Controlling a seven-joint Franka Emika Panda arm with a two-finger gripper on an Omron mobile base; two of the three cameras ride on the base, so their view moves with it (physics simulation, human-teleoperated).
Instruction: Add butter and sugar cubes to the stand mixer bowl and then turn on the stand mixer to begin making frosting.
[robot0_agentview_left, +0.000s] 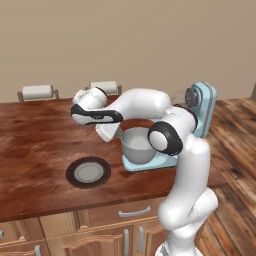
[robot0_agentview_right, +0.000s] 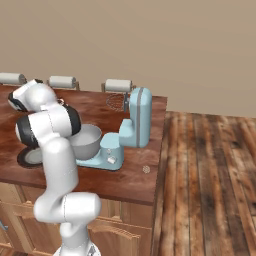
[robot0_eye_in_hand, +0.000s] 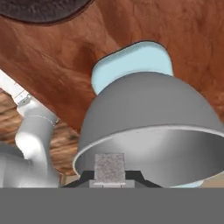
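My gripper (robot0_eye_in_hand: 110, 178) is shut on a small speckled whitish sugar cube (robot0_eye_in_hand: 109, 166), held just above the near rim of the grey stand mixer bowl (robot0_eye_in_hand: 148, 127). Seen from the left base, the gripper (robot0_agentview_left: 118, 134) hangs at the left rim of the bowl (robot0_agentview_left: 137, 149), which sits on the flat base of the light blue stand mixer (robot0_agentview_left: 201, 106). The mixer (robot0_agentview_right: 138, 119) has its head tilted up, and its wire whisk (robot0_agentview_right: 116, 101) is raised clear of the bowl (robot0_agentview_right: 88, 140). The bowl's inside looks bare where it shows. The butter is out of view.
A flat dark round plate (robot0_agentview_left: 88, 172) with a grey centre lies on the wooden counter (robot0_agentview_left: 35, 150) left of the mixer. A tiny pale speck (robot0_agentview_right: 146, 169) rests near the counter's right edge. White chair backs (robot0_agentview_left: 37, 91) stand along the back edge. Wooden floor lies to the right.
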